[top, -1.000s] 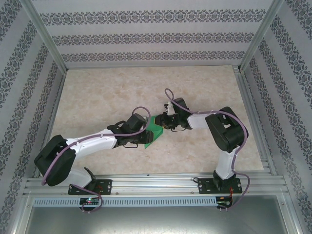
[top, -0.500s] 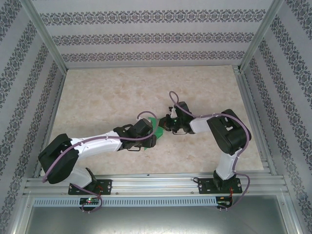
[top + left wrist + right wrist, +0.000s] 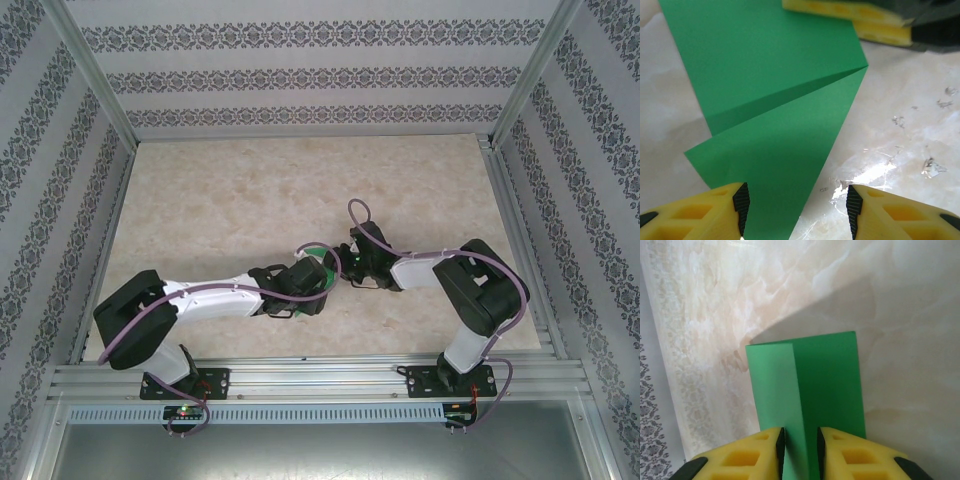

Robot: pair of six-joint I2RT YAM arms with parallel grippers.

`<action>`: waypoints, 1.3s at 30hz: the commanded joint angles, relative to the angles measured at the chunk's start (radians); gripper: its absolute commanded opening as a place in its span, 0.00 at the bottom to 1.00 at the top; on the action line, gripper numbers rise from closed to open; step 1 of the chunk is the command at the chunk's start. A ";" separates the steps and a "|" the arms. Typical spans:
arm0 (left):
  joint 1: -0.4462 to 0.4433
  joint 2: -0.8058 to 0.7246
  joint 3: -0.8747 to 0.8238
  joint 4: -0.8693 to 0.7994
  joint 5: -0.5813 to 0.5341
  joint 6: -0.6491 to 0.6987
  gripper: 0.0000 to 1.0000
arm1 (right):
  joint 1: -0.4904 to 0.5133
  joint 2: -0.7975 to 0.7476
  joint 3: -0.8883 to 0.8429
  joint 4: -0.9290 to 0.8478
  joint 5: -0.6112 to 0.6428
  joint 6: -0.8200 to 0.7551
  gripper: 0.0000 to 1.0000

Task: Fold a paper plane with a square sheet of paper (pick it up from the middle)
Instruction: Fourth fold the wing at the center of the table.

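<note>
The square sheet of paper (image 3: 770, 100) is bright green and folded, with a raised crease across it, and lies on the marble table. In the top view just a sliver of the paper (image 3: 318, 252) shows between the two wrists. My left gripper (image 3: 796, 210) is open low over the paper's near corner. Its left finger is above the green and its right finger above bare table. My right gripper (image 3: 800, 440) stands narrowly open astride the paper's (image 3: 825, 385) upright crease at the opposite edge. Its yellow fingers (image 3: 880, 32) show at the top of the left wrist view.
The two grippers (image 3: 318, 272) (image 3: 346, 265) meet nose to nose in the middle of the marble tabletop (image 3: 220, 190). Patterned walls and aluminium posts (image 3: 95, 75) enclose the table. A metal rail (image 3: 320, 375) runs along the near edge.
Both grippers have shifted towards the near edge. The left wrist has slid right over the paper, so much less green shows from above.
</note>
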 commanded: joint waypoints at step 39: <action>-0.093 0.131 0.107 -0.142 -0.238 -0.070 0.53 | -0.051 0.026 0.138 -0.105 -0.128 -0.106 0.03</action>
